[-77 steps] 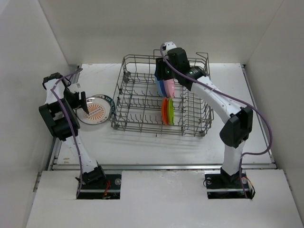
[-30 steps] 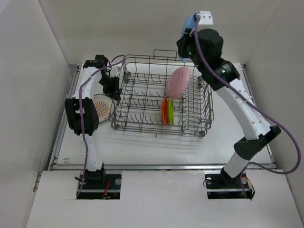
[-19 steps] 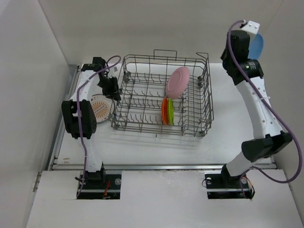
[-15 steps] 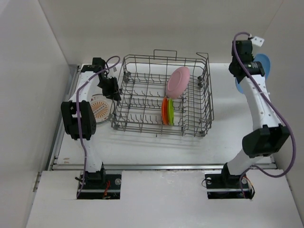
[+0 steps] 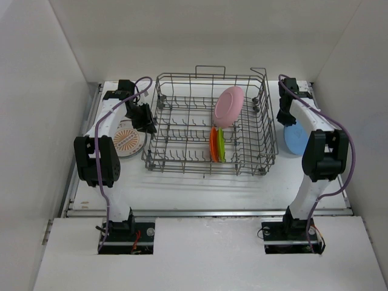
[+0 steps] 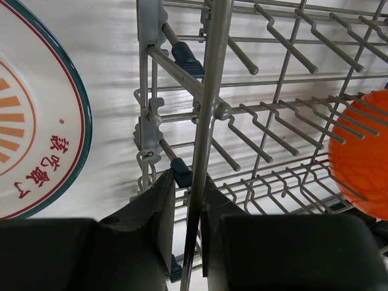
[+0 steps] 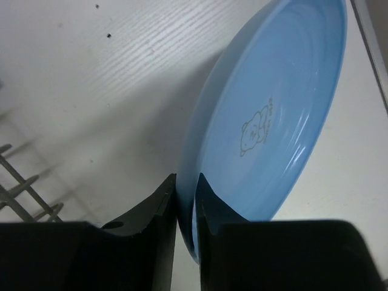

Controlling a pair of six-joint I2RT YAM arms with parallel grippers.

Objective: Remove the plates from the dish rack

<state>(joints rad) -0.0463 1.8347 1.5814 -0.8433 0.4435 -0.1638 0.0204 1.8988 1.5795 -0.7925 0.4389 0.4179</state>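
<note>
The grey wire dish rack (image 5: 182, 130) stands mid-table. Inside it a pink plate (image 5: 228, 106) leans upright, with a small orange plate (image 5: 213, 145) and a lime-green one (image 5: 221, 145) on edge in front of it. A white plate with an orange sunburst (image 5: 127, 138) lies flat to the left of the rack. My left gripper (image 5: 147, 119) is shut on a wire of the rack's left side (image 6: 206, 121), its fingertips (image 6: 165, 188) on either side of the wire. My right gripper (image 7: 186, 188) is shut on the rim of a tilted blue plate (image 7: 273, 121), low over the table to the right of the rack (image 5: 296, 138).
White walls close in the table on the left, back and right. The blue plate sits close to the right wall and the table's metal edge strip (image 7: 371, 42). In the left wrist view the sunburst plate (image 6: 36, 121) and orange plate (image 6: 364, 163) flank the rack wires.
My right arm has carried the blue plate from its place in the rack over to the right and down to the table. The left gripper has moved over to the rack's left side.
</note>
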